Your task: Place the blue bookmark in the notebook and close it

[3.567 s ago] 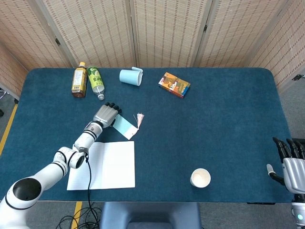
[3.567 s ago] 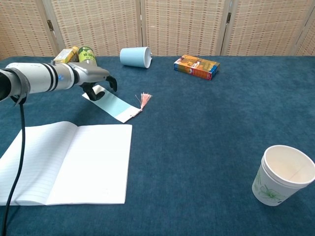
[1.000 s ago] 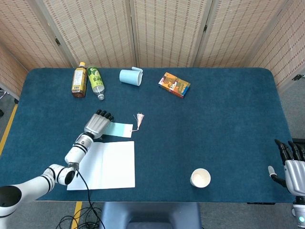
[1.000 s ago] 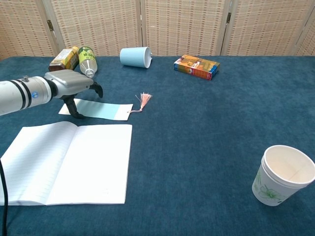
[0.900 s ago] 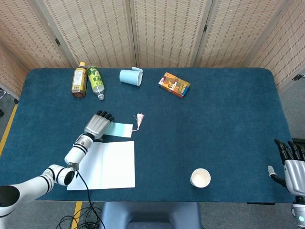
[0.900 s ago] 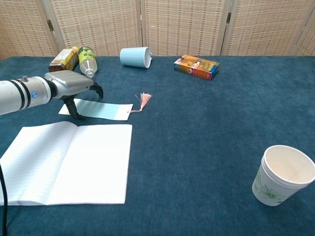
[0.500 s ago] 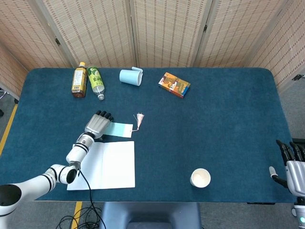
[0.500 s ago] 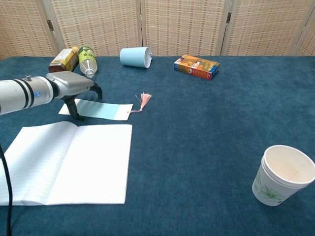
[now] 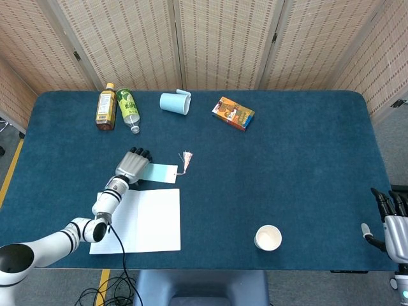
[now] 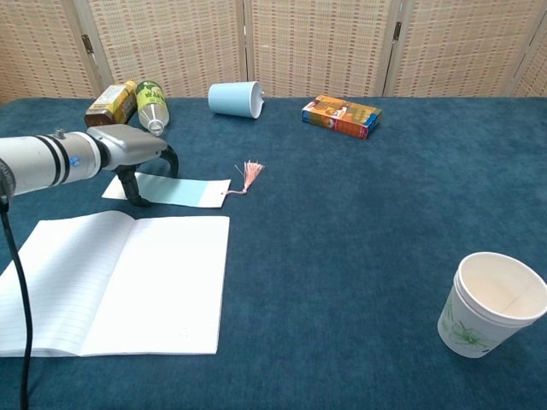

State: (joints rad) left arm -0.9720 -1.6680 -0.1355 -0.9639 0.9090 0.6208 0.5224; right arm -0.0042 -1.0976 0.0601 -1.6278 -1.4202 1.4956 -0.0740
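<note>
The blue bookmark [image 10: 184, 191] lies flat on the blue cloth just beyond the open notebook [image 10: 111, 282], its pink tassel [image 10: 250, 175] pointing right. My left hand [image 10: 128, 154] arches over the bookmark's left end, thumb tip at the near edge and fingers [image 10: 173, 164] at the far edge, touching it without lifting it. In the head view the left hand [image 9: 132, 164] covers the left end of the bookmark [image 9: 162, 173] above the notebook [image 9: 143, 220]. My right hand [image 9: 395, 226] stays off the table's right edge, fingers apart and empty.
A paper cup [image 10: 491, 303] stands at the near right. At the back lie two bottles [image 9: 118, 108], a tipped light-blue cup [image 9: 174, 102] and a colourful box [image 9: 233, 113]. Folding screens [image 9: 217, 38] close off the far side.
Over 3.6 s the left hand turned the bookmark from slanted to level and pulled it toward the notebook. In the last second the hand slid slightly right; the bookmark stayed put.
</note>
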